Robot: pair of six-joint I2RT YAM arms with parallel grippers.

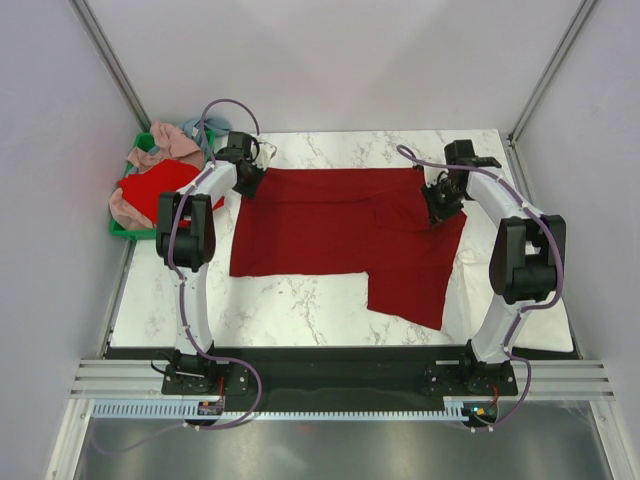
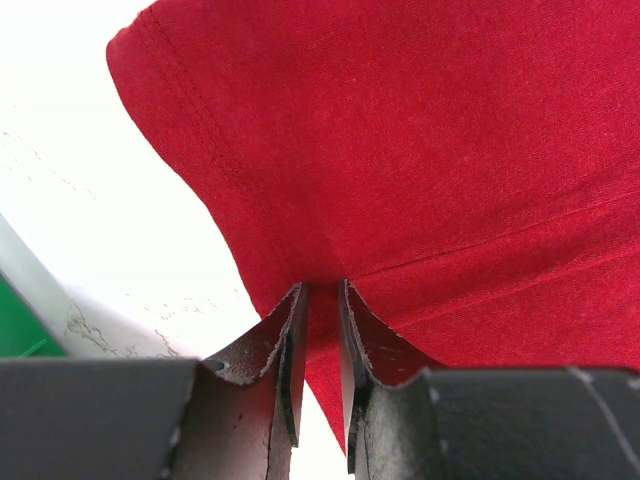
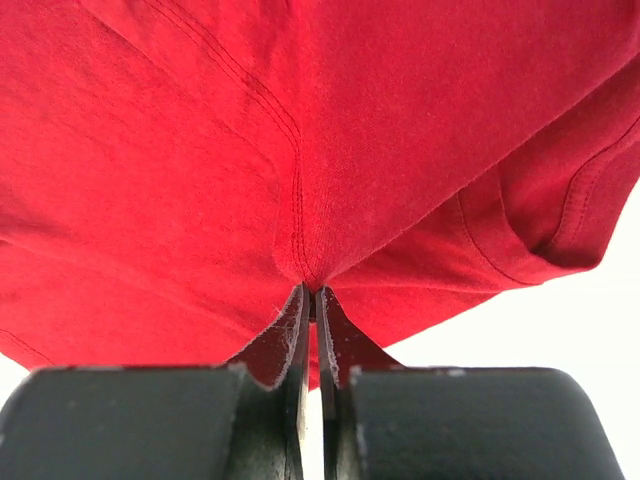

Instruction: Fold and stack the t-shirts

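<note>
A dark crimson t-shirt point(image 1: 330, 225) lies spread on the marble table, its right part reaching further toward the near edge. My left gripper point(image 1: 250, 183) sits at the shirt's far left corner. In the left wrist view it point(image 2: 322, 288) is shut on a pinch of the red cloth point(image 2: 420, 150) beside the hem. My right gripper point(image 1: 440, 208) is over the shirt's far right side. In the right wrist view it point(image 3: 311, 290) is shut on a seam of the cloth point(image 3: 200, 150), with a sleeve point(image 3: 560, 200) off to the right.
A green crate point(image 1: 120, 230) stands on the table's far left corner, close to my left arm. It holds a dusty pink shirt point(image 1: 170, 142), a bright red shirt point(image 1: 160, 185) and a light blue one point(image 1: 205, 128). White walls enclose the table.
</note>
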